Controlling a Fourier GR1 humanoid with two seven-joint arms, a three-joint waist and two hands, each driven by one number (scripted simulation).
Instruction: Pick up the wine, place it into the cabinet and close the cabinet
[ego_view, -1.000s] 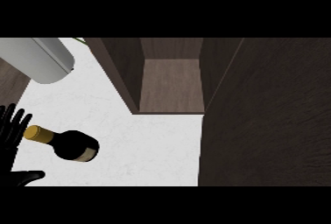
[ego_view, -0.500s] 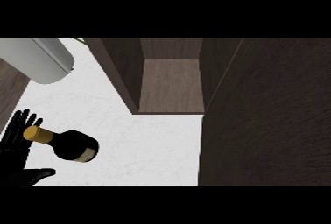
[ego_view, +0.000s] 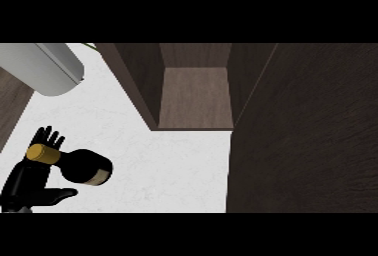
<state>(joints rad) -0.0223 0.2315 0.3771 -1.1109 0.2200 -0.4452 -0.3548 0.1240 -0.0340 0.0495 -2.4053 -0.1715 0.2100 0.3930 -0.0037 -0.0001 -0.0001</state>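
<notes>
The wine bottle (ego_view: 83, 165) stands on the white counter at the lower left, dark, with a gold-capped neck and a pale label band. My left hand (ego_view: 28, 179) is right behind it, fingers straight and spread past the gold cap, thumb stretched out below the bottle's base. The hand is open and partly hidden by the bottle's neck. The cabinet (ego_view: 193, 97) stands open in the upper middle, its brown shelf bare. Its dark door (ego_view: 306, 130) swings out along the right side. My right hand is out of the picture.
A large pale grey rounded object (ego_view: 46, 67) lies at the upper left on the counter (ego_view: 170, 165). A strip of dark wood shows at the far left edge.
My left hand has moved right toward the bottle, from the left edge to right against its neck. The bottle itself has stayed put.
</notes>
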